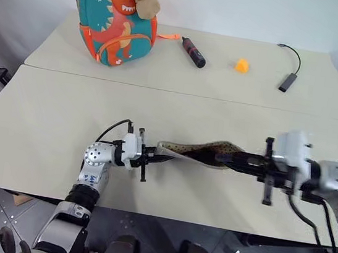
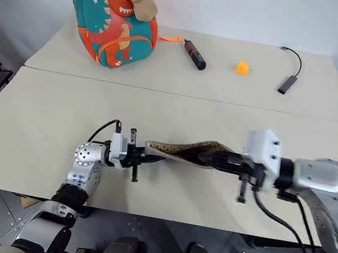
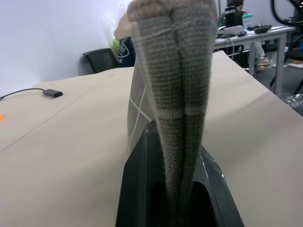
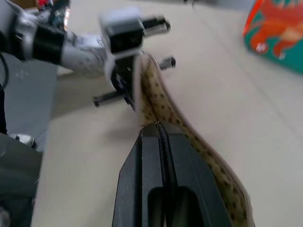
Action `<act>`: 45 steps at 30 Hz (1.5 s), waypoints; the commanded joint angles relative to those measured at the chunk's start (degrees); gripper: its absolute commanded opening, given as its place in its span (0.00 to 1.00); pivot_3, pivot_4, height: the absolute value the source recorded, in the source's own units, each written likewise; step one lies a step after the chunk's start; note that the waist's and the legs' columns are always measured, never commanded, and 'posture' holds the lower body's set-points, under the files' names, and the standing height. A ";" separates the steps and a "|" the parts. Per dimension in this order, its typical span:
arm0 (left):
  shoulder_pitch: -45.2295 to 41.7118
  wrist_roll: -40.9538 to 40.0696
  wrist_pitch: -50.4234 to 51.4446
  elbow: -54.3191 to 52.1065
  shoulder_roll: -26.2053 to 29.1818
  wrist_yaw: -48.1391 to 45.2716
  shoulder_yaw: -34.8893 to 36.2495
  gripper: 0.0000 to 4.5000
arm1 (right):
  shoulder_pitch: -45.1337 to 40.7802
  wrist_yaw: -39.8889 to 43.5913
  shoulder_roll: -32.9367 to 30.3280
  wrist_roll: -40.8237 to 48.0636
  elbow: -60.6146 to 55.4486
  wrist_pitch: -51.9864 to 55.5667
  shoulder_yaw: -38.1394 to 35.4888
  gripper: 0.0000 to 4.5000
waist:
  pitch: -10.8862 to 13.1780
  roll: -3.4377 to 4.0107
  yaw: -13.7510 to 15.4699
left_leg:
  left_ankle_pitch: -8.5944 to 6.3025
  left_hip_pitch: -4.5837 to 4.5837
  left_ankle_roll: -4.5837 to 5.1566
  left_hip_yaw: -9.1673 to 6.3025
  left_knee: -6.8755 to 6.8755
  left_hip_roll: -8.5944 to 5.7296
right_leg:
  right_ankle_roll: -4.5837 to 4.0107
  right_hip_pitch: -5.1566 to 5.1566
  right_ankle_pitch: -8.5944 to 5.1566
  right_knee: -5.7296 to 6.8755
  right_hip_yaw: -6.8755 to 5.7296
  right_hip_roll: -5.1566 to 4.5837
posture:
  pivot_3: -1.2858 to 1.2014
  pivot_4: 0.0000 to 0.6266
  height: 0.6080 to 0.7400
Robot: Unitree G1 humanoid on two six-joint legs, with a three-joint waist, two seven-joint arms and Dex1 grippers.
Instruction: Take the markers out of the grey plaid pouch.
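Pouch: grey plaid pouch [image 1: 200, 152], lower centre of frame, held above the table [image 1: 45, 116], speckled lining showing.
Left gripper [image 1: 163, 159]: fingers clamped on pouch's left end.
Right gripper [image 1: 230, 160]: fingers together inside pouch's opening.
Background: dinosaur backpack [image 1: 116, 16], upper left.

The grey plaid pouch [image 3: 161, 94] is grey weave with thin white lines; its lining [image 4: 163, 111] is beige with dark speckles. At 11 o'clock, the backpack [image 1: 115, 16] is teal with an orange dinosaur. At 1 o'clock lies a small yellow-orange piece [image 1: 242, 65].
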 commanded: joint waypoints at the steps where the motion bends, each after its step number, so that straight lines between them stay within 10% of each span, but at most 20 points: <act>1: -0.38 0.21 -0.44 -0.09 -0.34 0.22 -0.27 0.00 | -2.22 -4.07 -1.63 -5.87 -1.10 4.07 4.41 0.01 | 0.00 0.00 0.00 | 0.00 -0.01 0.00 0.00 0.00 -0.01 | 0.00 0.00 0.00 -0.01 0.00 0.00 | 0.52 0.24 1.00; 9: -0.74 -0.28 1.07 -0.63 -0.77 0.48 -0.30 0.00 | -9.27 -2.87 -2.88 -15.64 -0.16 6.32 14.41 0.01 | 0.00 0.00 -0.26 | 0.00 -0.02 0.00 0.04 0.00 0.00 | 0.00 -0.05 0.00 0.01 0.01 0.00 | 0.52 0.24 1.00; 16: -1.40 -0.35 2.39 -0.81 -1.27 0.73 -0.38 0.00 | -15.09 -5.37 0.44 -29.23 3.50 3.34 25.08 0.43 | 0.00 0.00 -0.18 | 0.00 -0.06 0.01 0.04 0.01 -0.02 | 0.00 -0.07 0.00 0.01 0.01 0.00 | 0.52 0.24 1.00; 45: -1.60 -1.37 6.25 -1.97 -1.86 0.37 0.33 0.00 | -20.43 -13.65 16.25 -60.38 33.65 -13.31 35.94 0.43 | -0.14 -0.15 -2.03 | 0.04 0.08 -0.07 0.13 0.00 0.06 | 0.00 -0.05 0.00 0.14 0.01 0.05 | 0.52 0.24 1.00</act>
